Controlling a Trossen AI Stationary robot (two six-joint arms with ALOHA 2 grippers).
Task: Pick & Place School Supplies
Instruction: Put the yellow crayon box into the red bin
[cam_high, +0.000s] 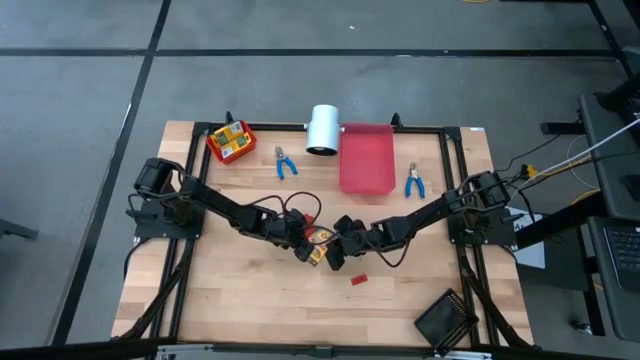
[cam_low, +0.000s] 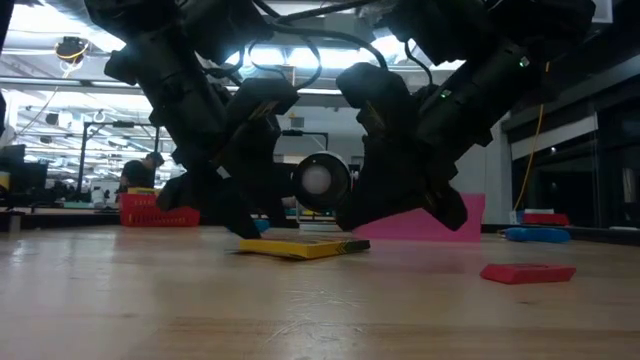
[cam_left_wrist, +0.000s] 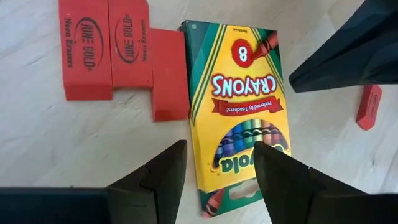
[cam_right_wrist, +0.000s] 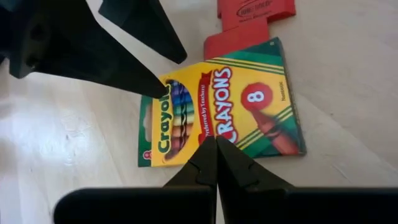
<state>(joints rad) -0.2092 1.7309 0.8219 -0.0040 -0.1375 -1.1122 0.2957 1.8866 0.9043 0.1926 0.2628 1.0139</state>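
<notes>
1. Crayola crayon box (cam_left_wrist: 239, 106) lies flat on the wooden table (cam_high: 230, 300), mid-table, directly under both grippers. Its long axis runs at a slant across the line from one gripper to the other.
2. Left gripper (cam_left_wrist: 219, 177) sits over the window end of the box, fingers spread, one at each long edge. Not touching yet, as far as I can tell. It looks like the arm lined up to pinch across the short width.
3. Right gripper (cam_right_wrist: 216, 163) is at one long side of the box, fingers pressed together, holding nothing. It is just as near as the left, but can't grab as it stands.
4. Three red erasers (cam_left_wrist: 124, 53) lie touching the box's other long edge near its top end. The left finger on that side comes down just clear of them; tight but workable, I judge.
5. One more red eraser (cam_high: 358, 279) lies alone on the table, a bit off from the box on the right arm's side.
6. Beyond the box, toward the far edge: pink bin (cam_high: 366, 158), white cylinder (cam_high: 322, 129), two blue-handled pliers (cam_high: 285, 163) and a small bin with more crayon boxes (cam_high: 232, 142). Open table between.
</notes>
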